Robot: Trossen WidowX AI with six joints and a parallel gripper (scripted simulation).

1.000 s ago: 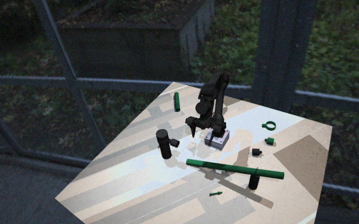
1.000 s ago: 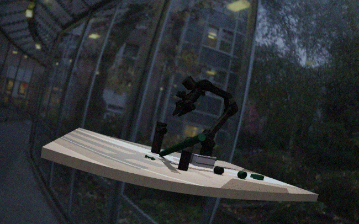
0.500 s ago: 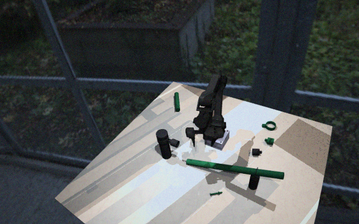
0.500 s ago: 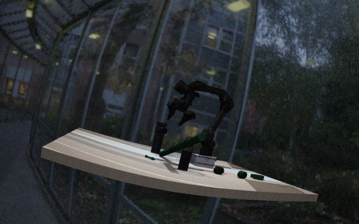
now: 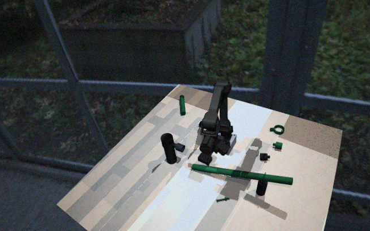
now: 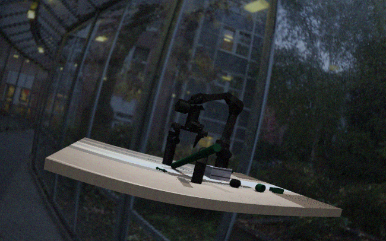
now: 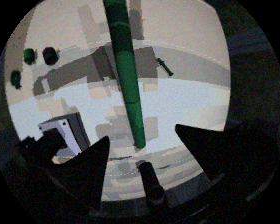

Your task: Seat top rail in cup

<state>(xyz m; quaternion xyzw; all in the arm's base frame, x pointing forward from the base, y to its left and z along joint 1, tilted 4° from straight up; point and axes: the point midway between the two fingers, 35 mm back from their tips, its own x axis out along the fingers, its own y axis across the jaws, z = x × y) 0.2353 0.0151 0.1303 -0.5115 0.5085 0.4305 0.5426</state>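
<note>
The green rail (image 5: 278, 179) (image 6: 193, 157) (image 7: 128, 80) runs through the loop on the short black post (image 5: 261, 188) (image 6: 198, 173). It slopes down, and its cut end is low near the table, apart from the big black post (image 5: 169, 150) (image 6: 169, 151) (image 7: 150, 180). The black end cup (image 5: 180, 147) sticks out from the big post's upper part, near its cap, and is empty. My gripper (image 6: 184, 144) (image 7: 143, 133) is open and empty, pointing down above the rail's cut end without touching it. The cup is not clear in the wrist view.
A green ring clip (image 5: 279, 129) (image 6: 276, 190), a green cup (image 5: 278, 145) (image 6: 260, 187) and a black cup (image 5: 263, 156) (image 6: 235, 183) lie near the arm's base. A small green bolt (image 5: 222, 199) (image 7: 165, 67) lies beyond the rail. A short green tube (image 5: 182, 105) lies at the back.
</note>
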